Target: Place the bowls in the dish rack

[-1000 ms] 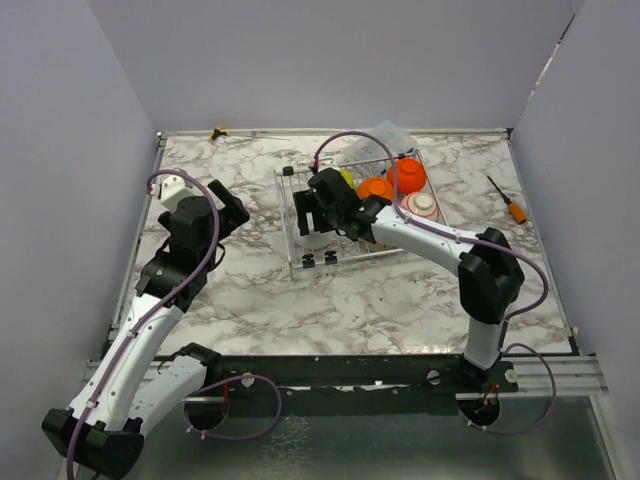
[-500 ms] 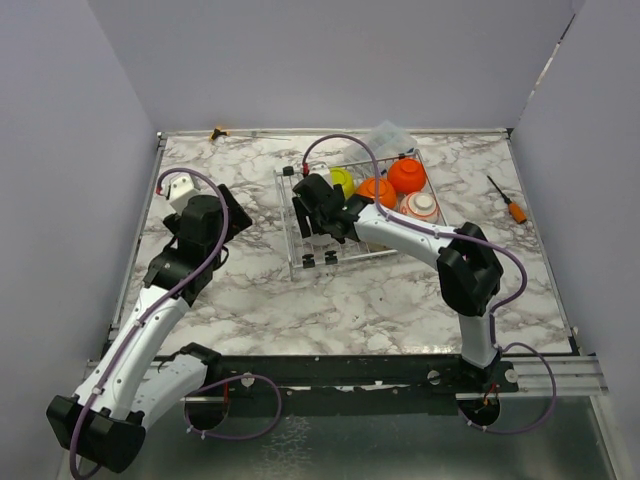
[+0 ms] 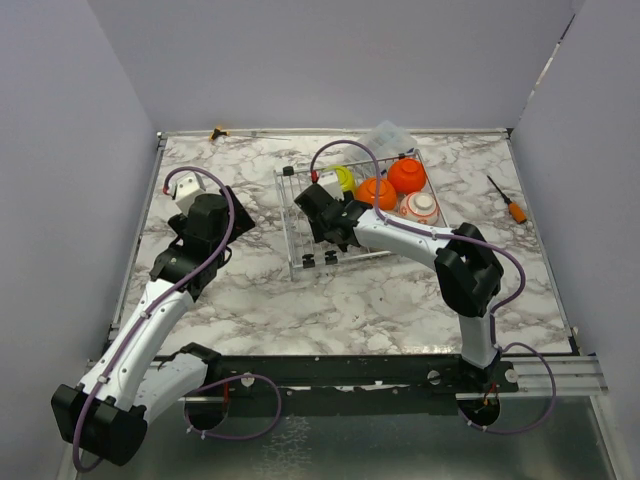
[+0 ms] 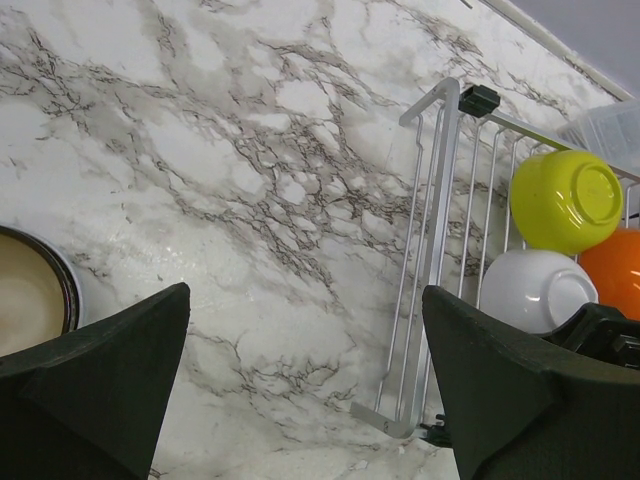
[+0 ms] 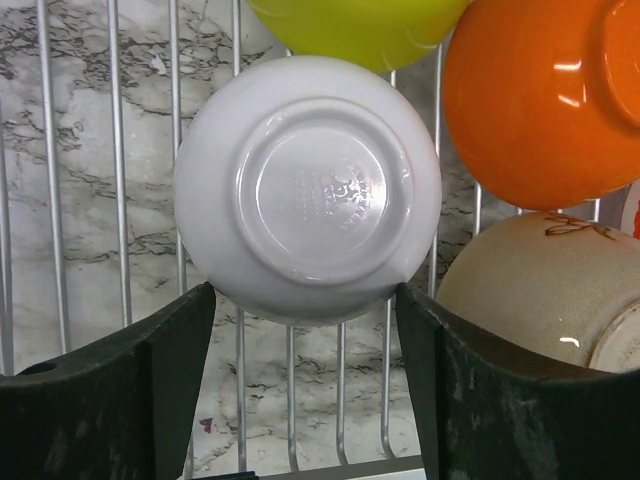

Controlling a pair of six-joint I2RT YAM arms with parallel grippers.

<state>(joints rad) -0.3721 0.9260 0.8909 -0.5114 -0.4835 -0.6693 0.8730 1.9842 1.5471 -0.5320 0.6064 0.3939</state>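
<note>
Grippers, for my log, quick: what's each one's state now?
Left gripper: open, empty.
Right gripper: astride the white bowl; grip cannot be told.

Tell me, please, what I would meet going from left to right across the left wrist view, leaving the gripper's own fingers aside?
Dark-rimmed bowl → end rail of the dish rack → white bowl → orange bowl. The lime-yellow bowl overlaps the last two, so I leave it out.

Underside of the white bowl (image 5: 308,190), right wrist view: a raised maker's mark with a few lines of small lettering sits inside the foot ring, too faint to read. No other writing is legible.
</note>
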